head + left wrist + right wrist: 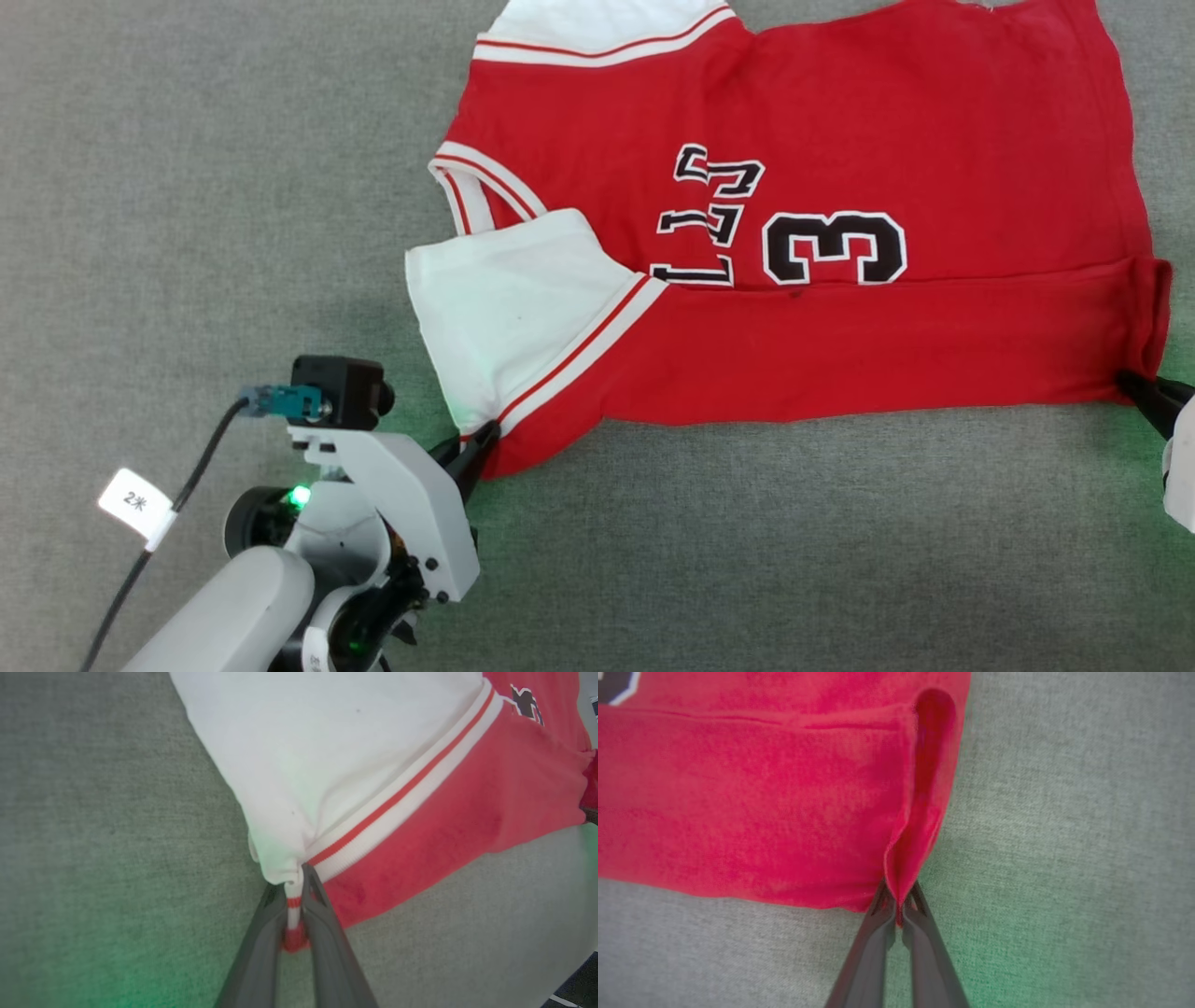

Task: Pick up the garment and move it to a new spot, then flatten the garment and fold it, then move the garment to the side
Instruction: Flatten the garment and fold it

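Red T-shirt pinched at both ends of its near edge, spread out on the grey counter

Left jaws are clamped tight on a bunched bit of the striped trim, right where the white sleeve meets the red body. Right jaws are squeezed shut on the hem corner at the far right end, and the cloth puckers into a little ridge above the dark fingers. Between the two grips, the near long edge is folded up over the shirt as a flat red band. Its edge just reaches the bottom of the black-and-white number 3 and the lettering beside it. The rest lies flat, collar end to the left and the other white sleeve up at the top edge. Green glow from the arm lights tints the counter near both grips.
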Controlling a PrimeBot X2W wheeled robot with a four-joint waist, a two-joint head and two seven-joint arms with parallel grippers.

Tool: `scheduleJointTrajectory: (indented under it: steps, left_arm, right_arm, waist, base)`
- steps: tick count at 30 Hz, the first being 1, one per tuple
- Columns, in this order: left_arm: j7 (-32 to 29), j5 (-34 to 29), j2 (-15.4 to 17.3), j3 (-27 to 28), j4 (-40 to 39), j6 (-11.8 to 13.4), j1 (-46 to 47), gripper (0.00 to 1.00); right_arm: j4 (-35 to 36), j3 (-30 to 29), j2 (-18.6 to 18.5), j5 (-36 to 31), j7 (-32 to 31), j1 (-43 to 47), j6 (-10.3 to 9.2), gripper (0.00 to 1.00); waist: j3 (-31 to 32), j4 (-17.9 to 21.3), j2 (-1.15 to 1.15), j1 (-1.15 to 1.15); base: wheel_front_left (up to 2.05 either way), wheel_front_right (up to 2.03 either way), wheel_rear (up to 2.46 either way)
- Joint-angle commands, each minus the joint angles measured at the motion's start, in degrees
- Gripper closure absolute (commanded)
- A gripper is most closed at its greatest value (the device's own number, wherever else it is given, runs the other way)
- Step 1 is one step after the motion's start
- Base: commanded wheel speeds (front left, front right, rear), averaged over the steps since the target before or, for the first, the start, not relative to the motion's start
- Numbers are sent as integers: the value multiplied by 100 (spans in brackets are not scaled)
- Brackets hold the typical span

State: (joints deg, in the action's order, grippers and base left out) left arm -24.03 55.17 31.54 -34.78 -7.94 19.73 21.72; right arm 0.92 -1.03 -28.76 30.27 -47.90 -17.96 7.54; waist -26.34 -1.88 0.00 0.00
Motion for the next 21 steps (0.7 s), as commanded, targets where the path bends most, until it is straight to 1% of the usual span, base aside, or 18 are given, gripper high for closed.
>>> scheduleJointTrajectory:
  steps: [1,7,11,16,21]
  left_arm:
    - [-89,68,-112,-242,204,-16,-220,100]
    - [-17,148,-91,-180,153,-44,-389,100]
    - [53,267,75,-66,17,-69,-665,100]
    - [132,410,244,2,-353,15,-1154,100]
    - [163,525,391,26,-829,149,-1643,100]
  right_arm:
    - [-214,62,68,-22,-22,150,-11,100]
    - [-203,-10,59,5,23,296,-11,100]
    - [-127,-33,56,55,-24,499,-11,100]
    - [111,-103,-5,202,-233,975,-10,100]
    - [441,-268,-36,348,-408,1504,-10,100]
  waist:
    - [28,4,0,0]
    - [245,-2,0,0]
    - [532,-13,0,0]
    - [859,-49,0,0]
    - [973,-52,0,0]
  base:
    - [0,0,0]
    - [0,0,0]
    - [0,0,0]
    - [0,0,0]
    - [0,0,0]
